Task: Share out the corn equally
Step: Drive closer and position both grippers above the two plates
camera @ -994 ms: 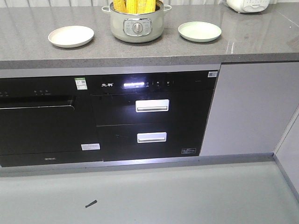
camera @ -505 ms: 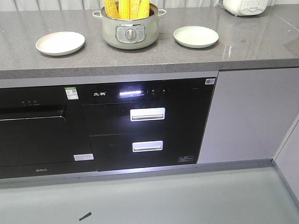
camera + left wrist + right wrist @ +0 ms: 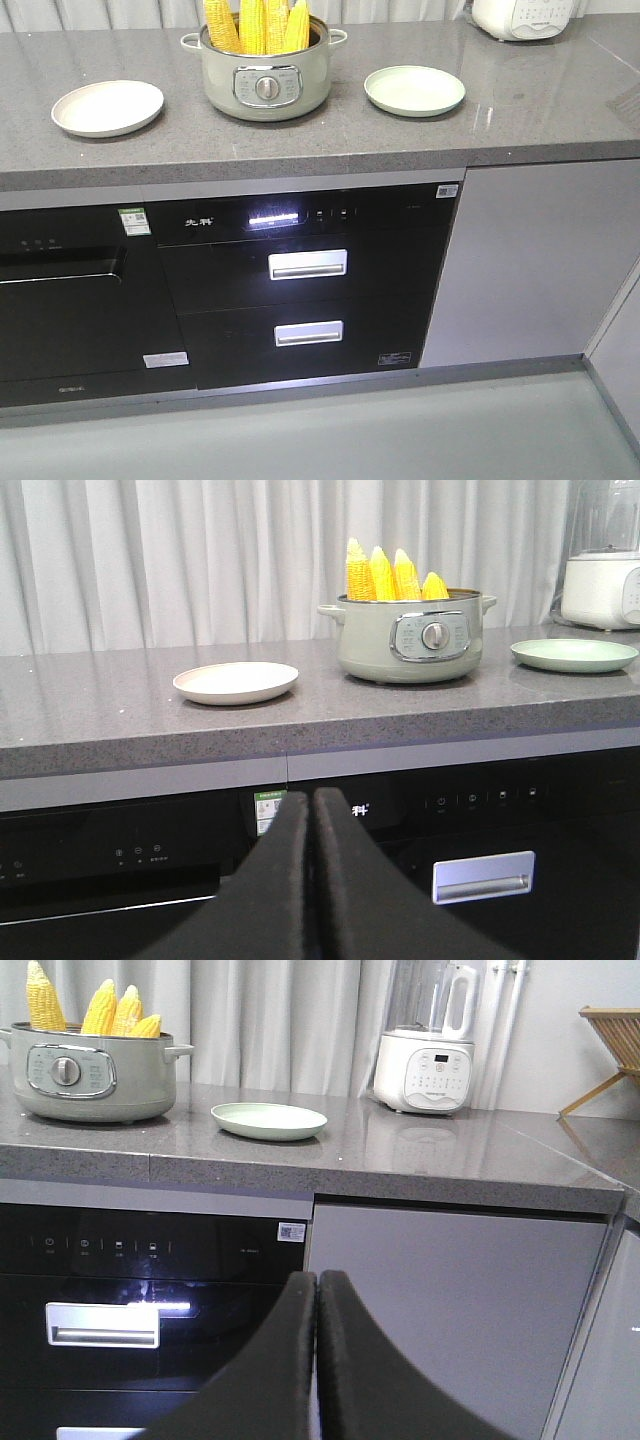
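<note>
The left gripper and right gripper, jaws clenched and empty, sit below the bench top. Rising could strike its edge or topple the corn cobs upright in the electric pot.

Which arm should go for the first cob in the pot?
Left, probably. The pot with the corn is near centre ahead of the left end effector, but at the far left edge for the right end effector. Both are shut.
</note>
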